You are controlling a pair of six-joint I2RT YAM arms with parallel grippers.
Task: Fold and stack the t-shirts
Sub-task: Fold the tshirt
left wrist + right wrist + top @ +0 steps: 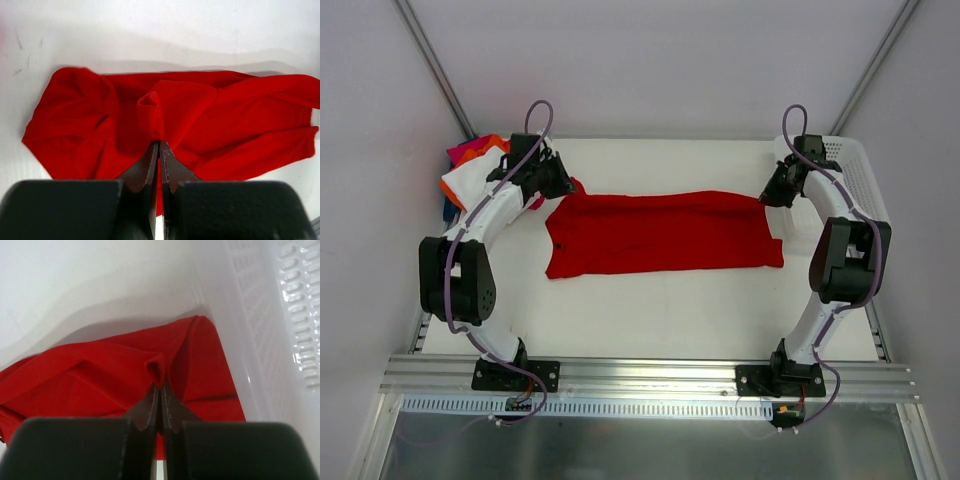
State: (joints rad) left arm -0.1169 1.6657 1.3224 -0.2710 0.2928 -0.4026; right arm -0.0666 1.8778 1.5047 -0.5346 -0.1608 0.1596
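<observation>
1. The red t-shirt (660,235) is held up off the table along its far edge, with its near part lying across the middle of the table (650,320) as a long band from left to right. Its right end is just beside the white mesh basket (855,180). Its left end is near the pile of folded t-shirts (470,170) in the far left corner.
2. The left tool (159,146) is fully closed, with a small ridge of the red cloth pinched between its tips, at the far left part of the shirt.
3. The right tool (160,385) is closed in the same way on a small fold at the far right corner of the shirt.
4. The cloth looks soft, light and limp. It will probably sag between the two tools and will not keep its shape. The pinched ridges are thin, so a quick pull could let them slip. Corners and hems seem the best places to hold, and both tools should move together, or the cloth may twist or bunch.
5. In front of the shirt the near part of the table is open, so there is room to bring the far edge toward the arms. On the right, the basket wall stands very close to the right tool, which leaves little room sideways. On the left, the folded pile is near the left tool, and a wide swing could disturb it.
</observation>
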